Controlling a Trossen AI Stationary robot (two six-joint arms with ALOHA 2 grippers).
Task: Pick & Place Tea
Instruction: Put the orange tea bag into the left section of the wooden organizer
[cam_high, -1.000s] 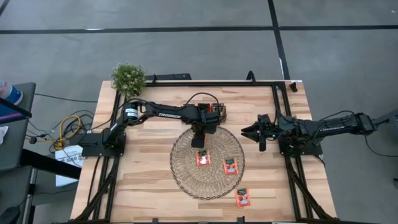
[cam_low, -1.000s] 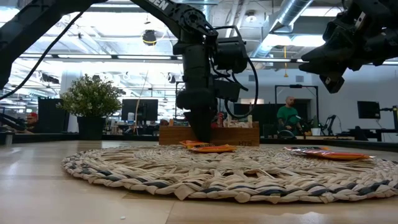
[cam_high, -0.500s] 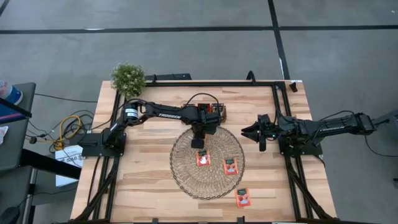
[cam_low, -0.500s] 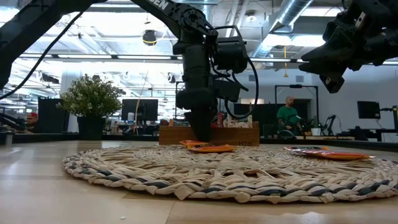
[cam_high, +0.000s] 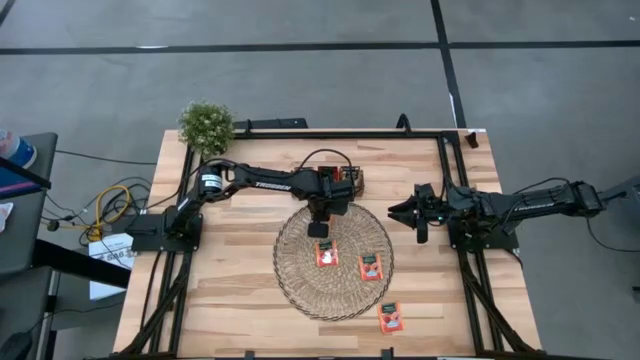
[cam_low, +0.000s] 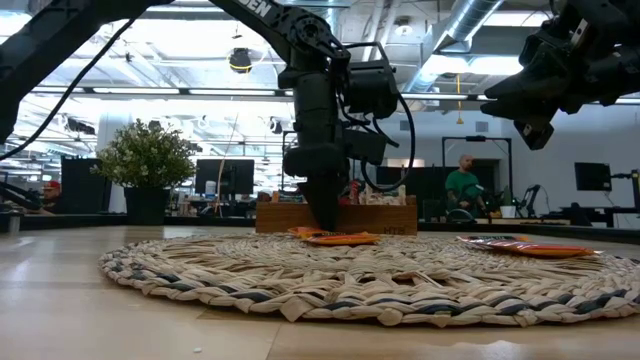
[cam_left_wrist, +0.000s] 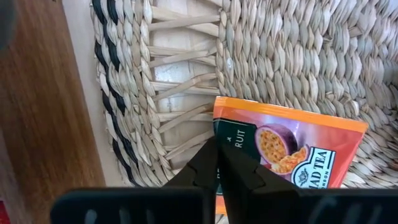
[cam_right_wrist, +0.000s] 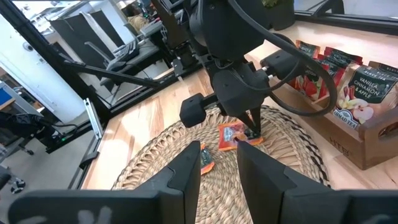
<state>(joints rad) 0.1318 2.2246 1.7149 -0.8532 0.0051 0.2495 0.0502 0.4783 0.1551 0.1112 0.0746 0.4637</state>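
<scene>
A red-orange tea sachet (cam_left_wrist: 292, 149) with a dark green top band lies on the round woven mat (cam_high: 300, 285), near the mat's far side. My left gripper (cam_high: 321, 232) stands over the sachet's far end, fingers pointing down and shut on it. It also shows in the low view (cam_low: 326, 222) and the right wrist view (cam_right_wrist: 254, 132). Three more sachets lie apart: two on the mat (cam_high: 371, 265), one on the table (cam_high: 391, 317). My right gripper (cam_high: 398, 212) hangs open above the table, right of the mat, holding nothing. My left gripper pinches the sachet's dark green band end (cam_left_wrist: 231, 144) between its two fingertips, at the edge nearest the mat's far rim. The fingers come from above, pointing down. The sachet lies flat on the mat (cam_low: 345, 238), its other end resting there.
A brown wooden tray (cam_right_wrist: 357, 118) holding upright tea sachets stands just beyond the mat's far edge, behind my left gripper. A small potted plant (cam_high: 206, 125) is at the far left corner. Bare wood lies left and near of the mat.
My left gripper has stayed in place over the mat and has shut its fingers on the sachet's far end. The sachet still lies on the mat.
</scene>
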